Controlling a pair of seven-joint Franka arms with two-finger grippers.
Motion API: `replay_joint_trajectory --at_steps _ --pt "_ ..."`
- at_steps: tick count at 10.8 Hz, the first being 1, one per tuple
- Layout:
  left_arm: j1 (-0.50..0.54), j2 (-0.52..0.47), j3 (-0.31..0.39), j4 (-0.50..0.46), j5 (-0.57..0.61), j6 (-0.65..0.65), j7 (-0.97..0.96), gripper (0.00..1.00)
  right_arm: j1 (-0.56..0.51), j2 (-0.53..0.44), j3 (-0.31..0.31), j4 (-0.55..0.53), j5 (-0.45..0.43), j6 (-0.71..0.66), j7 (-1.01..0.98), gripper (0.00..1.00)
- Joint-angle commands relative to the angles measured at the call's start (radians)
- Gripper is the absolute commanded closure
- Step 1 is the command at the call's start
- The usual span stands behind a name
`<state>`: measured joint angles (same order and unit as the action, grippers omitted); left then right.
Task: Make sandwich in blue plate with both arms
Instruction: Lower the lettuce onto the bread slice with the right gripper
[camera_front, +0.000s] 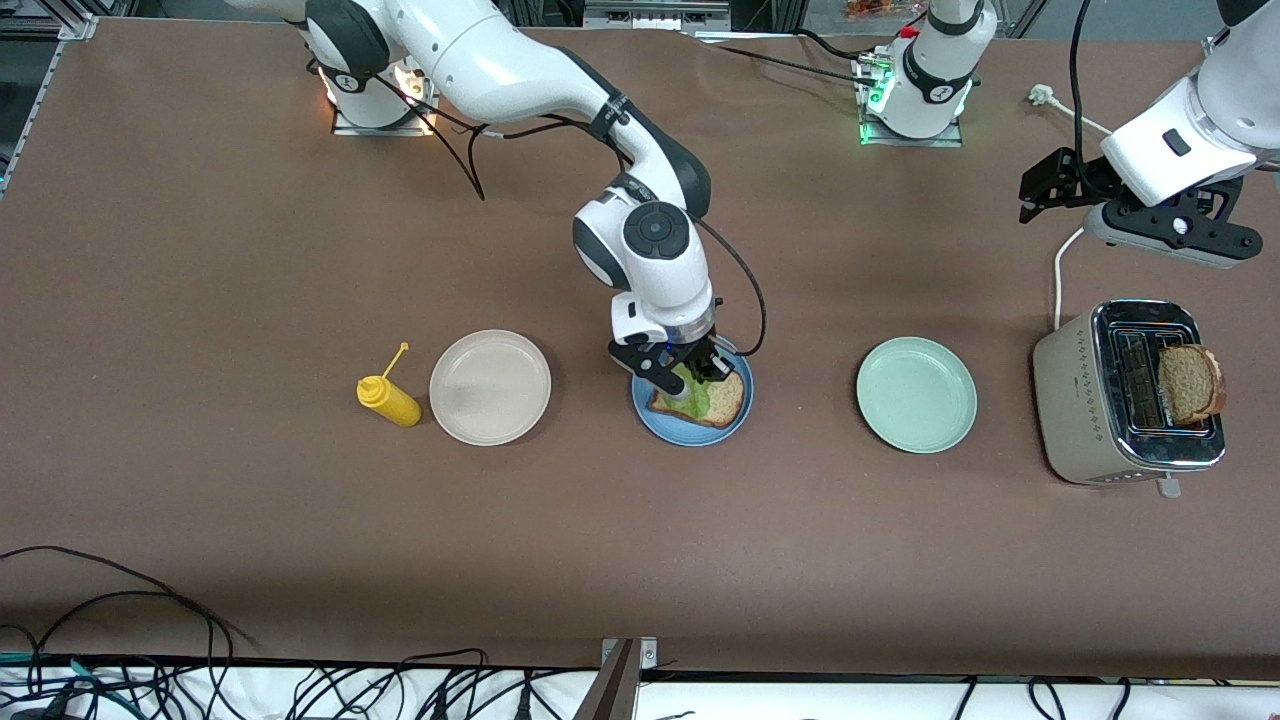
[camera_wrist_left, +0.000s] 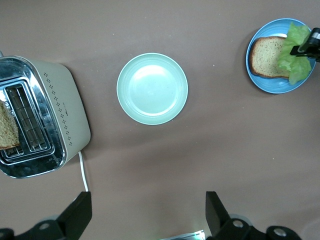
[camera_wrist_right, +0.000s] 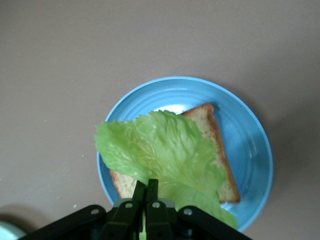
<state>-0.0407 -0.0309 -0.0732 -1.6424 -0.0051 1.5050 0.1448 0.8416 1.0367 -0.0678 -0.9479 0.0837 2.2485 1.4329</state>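
A slice of brown toast (camera_front: 725, 402) lies on the blue plate (camera_front: 655, 425) in the middle of the table. My right gripper (camera_front: 695, 375) is low over the plate, shut on the edge of a ruffled green lettuce leaf (camera_wrist_right: 160, 147). The leaf spreads over most of the toast (camera_wrist_right: 220, 167). A second toast slice (camera_front: 1190, 383) stands up out of the toaster (camera_front: 1075, 400) at the left arm's end of the table. My left gripper (camera_front: 1045, 190) hangs open and empty above the table near the toaster's cord, its fingers (camera_wrist_left: 80, 210) wide apart.
A pale mint-green plate (camera_front: 916, 394) sits between the blue plate and the toaster. A beige plate (camera_front: 490, 387) and a yellow squeeze bottle (camera_front: 388, 398) are toward the right arm's end. The toaster's white cord (camera_front: 1058, 270) runs toward the arms' bases.
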Motion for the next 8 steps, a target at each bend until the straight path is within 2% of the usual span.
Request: replay_joint_trajectory --at_steps 1,5,6,7,8 --pt "-0.007 -0.003 0.007 0.006 -0.013 -0.014 -0.005 0.0 0.027 0.06 -0.03 0.044 -0.013 0.033 0.012 1.0" --pt "-0.007 -0.003 0.007 0.006 -0.013 -0.014 -0.005 0.0 0.028 0.085 -0.03 0.043 -0.039 0.074 0.015 1.0" --pt "-0.007 -0.003 0.007 0.006 -0.013 -0.014 -0.005 0.0 0.027 0.086 -0.03 0.043 -0.039 0.085 0.018 0.46" --pt "-0.007 -0.003 0.007 0.006 -0.013 -0.014 -0.004 0.0 0.033 0.091 -0.036 0.043 -0.07 0.083 0.018 0.0" --pt "-0.005 -0.003 0.007 0.006 -0.013 -0.014 -0.004 0.0 0.034 0.091 -0.036 0.043 -0.1 0.082 0.02 0.0"
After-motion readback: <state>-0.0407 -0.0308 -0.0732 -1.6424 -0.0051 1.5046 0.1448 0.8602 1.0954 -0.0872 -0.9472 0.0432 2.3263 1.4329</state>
